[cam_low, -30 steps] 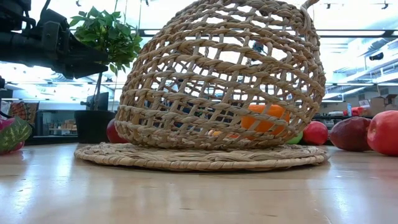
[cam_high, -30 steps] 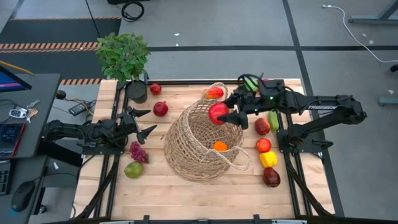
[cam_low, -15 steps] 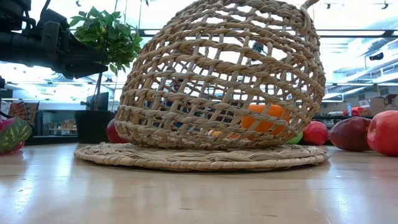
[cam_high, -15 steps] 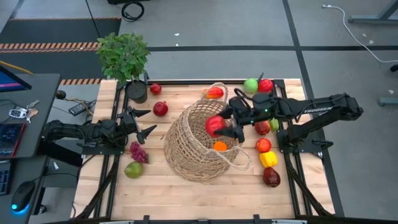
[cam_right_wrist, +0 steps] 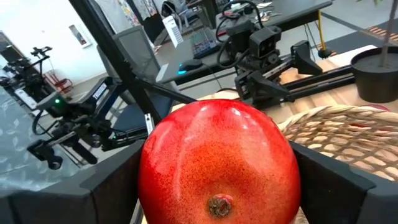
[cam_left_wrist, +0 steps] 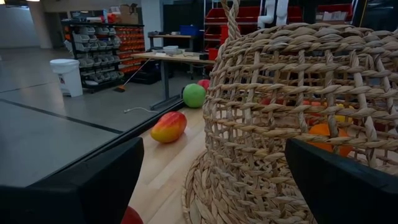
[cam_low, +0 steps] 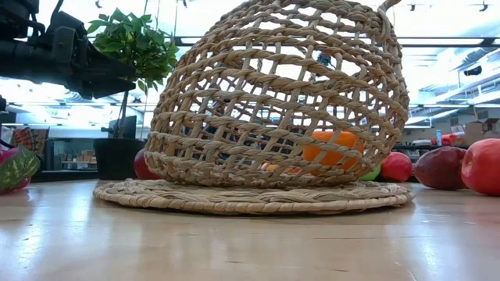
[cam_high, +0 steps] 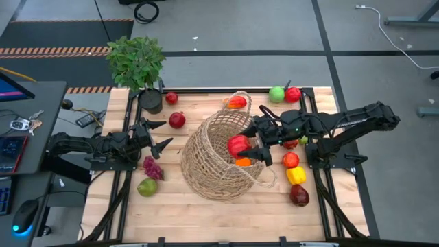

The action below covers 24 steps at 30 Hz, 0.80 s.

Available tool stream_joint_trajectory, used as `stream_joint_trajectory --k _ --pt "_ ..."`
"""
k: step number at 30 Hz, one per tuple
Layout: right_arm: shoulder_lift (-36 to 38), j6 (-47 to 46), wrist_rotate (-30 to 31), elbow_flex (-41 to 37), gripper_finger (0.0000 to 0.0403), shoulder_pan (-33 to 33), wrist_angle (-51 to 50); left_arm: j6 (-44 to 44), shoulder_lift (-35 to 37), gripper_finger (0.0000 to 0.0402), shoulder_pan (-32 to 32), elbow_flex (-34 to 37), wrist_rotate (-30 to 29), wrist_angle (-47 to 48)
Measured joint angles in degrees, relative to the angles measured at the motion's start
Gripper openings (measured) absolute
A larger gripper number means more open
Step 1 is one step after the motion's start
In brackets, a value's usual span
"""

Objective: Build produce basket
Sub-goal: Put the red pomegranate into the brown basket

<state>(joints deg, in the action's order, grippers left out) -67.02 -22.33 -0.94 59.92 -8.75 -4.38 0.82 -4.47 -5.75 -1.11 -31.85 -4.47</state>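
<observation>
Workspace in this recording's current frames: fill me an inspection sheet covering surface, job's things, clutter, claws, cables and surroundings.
Surface: wooden table, dark frame rails along both sides.
Job's things: wicker basket standing upright, an orange fruit inside; red pomegranate at its mouth; other produce loose around it, such as grapes and a yellow pepper.
Clutter: potted plant at the far left corner.
Claws: right claw shut on the red pomegranate over the basket mouth; left claw open, left of the basket, holding nothing.
Cables: white cable on the floor beyond the table.
Surroundings: desk with keys left of the table; grey floor.
</observation>
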Motion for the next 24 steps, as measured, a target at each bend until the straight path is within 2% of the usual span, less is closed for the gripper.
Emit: stream_joint_trajectory --k 6,12,17,24 --pt "0.2 2.4 1.7 1.6 0.036 -0.7 -2.1 0.0 0.0 0.0398 0.0 0.0 0.0 0.0" --pt "0.2 9.4 8.0 7.6 0.036 -0.7 -14.0 0.0 0.0 0.0398 0.0 0.0 0.0 0.0" --pt "0.3 19.6 11.9 9.8 0.036 -1.6 -15.2 0.0 0.0 0.0398 0.0 0.0 0.0 0.0" --pt "0.2 39.6 12.0 10.1 0.036 -2.1 -14.7 0.0 0.0 0.0398 0.0 0.0 0.0 0.0"
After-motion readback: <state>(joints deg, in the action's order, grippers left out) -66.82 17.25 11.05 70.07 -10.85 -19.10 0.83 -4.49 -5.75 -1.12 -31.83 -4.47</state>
